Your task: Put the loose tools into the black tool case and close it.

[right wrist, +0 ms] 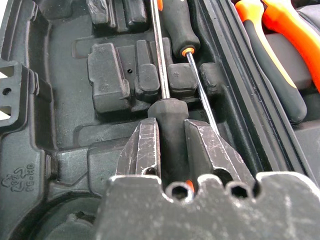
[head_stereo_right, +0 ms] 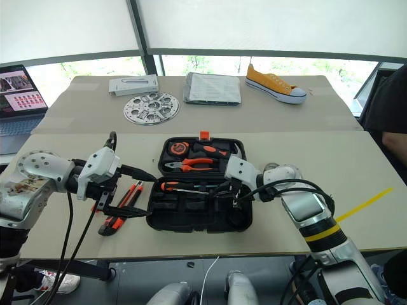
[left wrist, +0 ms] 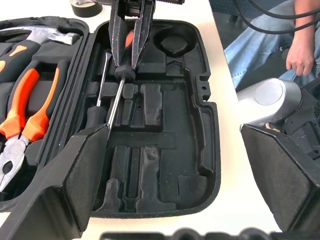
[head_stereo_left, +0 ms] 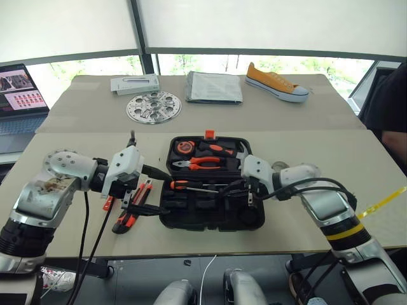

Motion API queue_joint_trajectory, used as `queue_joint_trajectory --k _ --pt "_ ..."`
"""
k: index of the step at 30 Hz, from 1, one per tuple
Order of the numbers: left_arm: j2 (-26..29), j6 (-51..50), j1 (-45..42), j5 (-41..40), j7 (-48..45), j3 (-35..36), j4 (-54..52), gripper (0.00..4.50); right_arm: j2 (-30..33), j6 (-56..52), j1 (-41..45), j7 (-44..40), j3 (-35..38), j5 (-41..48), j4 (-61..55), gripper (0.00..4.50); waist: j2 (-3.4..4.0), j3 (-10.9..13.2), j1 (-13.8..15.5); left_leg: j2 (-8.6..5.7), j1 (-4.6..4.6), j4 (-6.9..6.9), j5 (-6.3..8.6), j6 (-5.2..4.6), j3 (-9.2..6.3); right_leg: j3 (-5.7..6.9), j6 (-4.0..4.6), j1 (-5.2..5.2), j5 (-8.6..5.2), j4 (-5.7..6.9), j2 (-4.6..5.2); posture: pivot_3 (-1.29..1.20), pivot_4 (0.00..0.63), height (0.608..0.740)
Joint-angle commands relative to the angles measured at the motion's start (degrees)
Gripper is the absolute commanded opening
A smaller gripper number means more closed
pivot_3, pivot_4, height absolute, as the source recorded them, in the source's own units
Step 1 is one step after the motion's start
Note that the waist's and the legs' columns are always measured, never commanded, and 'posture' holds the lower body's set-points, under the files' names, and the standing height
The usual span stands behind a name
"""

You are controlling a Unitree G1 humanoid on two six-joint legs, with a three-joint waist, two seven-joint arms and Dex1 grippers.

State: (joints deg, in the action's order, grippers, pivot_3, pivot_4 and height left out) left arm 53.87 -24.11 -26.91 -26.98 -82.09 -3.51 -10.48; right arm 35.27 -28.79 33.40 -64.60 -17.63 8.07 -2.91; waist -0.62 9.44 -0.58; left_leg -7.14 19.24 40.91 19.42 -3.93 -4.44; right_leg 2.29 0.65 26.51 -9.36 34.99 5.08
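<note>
The right gripper's fingers (right wrist: 150, 150) hide most of the screwdriver handle (right wrist: 169, 120) between them.

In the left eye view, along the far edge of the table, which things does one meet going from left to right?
Laptop → white box → round metal disc → grey packet → orange sneaker.

My head cameras look down over the table (head_stereo_left: 356, 165); both my wrist cameras peer closely into the open tool case (left wrist: 210, 130).
</note>
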Motion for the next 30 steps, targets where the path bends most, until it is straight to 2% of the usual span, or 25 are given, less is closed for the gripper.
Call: queue_joint_trajectory --k 1,7,10,14,16,30 --pt "0.2 0.7 -1.1 0.2 -0.3 0.2 -0.6 4.50 -0.6 0.3 1.2 1.5 1.9 0.8 -1.9 2.67 0.00 0.0 0.0 0.00 0.00 0.00 0.00 0.00 0.00 0.00 0.00 0.00 0.00 0.00 0.00 0.00 0.150 0.740" --pt "0.3 0.7 -1.2 0.2 -0.3 0.3 -0.5 4.50 -1.0 -1.9 1.7 1.3 3.7 3.5 -2.5 2.67 0.00 0.0 0.0 0.00 0.00 0.00 0.00 0.00 0.00 0.00 0.00 0.00 0.00 0.00 0.00 0.00 0.150 0.740" --pt "0.2 0.7 -1.5 0.3 -0.3 0.2 -0.4 4.50 -1.2 -2.1 1.7 1.2 3.6 4.2 -2.7 1.92 0.00 0.0 0.0 0.00 0.00 0.00 0.00 0.00 0.00 0.00 0.00 0.00 0.00 0.00 0.00 0.00 0.150 0.740" --pt "0.0 0.6 -1.8 0.3 -0.2 0.0 -0.3 4.50 -1.4 -1.1 1.2 1.2 2.1 3.3 -2.3 0.57 0.00 0.0 0.0 0.00 0.00 0.00 0.00 0.00 0.00 0.00 0.00 0.00 0.00 0.00 0.00 0.00 0.150 0.740" --pt "0.0 0.6 -1.9 0.3 -0.2 0.0 -0.2 4.50 -1.6 -0.1 1.1 1.6 1.4 2.4 -1.4 0.05 0.00 0.0 0.0 0.00 0.00 0.00 0.00 0.00 0.00 0.00 0.00 0.00 0.00 0.00 0.00 0.00 0.150 0.740" --pt "-0.4 0.8 -2.3 1.0 0.1 -0.3 0.5 4.50 0.3 5.3 -0.7 1.2 -7.9 -7.3 3.1 0.05 -0.07 -0.1 0.1 -0.01 -0.13 0.00 0.00 0.00 -0.01 0.01 0.00 -0.14 0.00 0.00 -0.01 0.00 0.150 0.740"
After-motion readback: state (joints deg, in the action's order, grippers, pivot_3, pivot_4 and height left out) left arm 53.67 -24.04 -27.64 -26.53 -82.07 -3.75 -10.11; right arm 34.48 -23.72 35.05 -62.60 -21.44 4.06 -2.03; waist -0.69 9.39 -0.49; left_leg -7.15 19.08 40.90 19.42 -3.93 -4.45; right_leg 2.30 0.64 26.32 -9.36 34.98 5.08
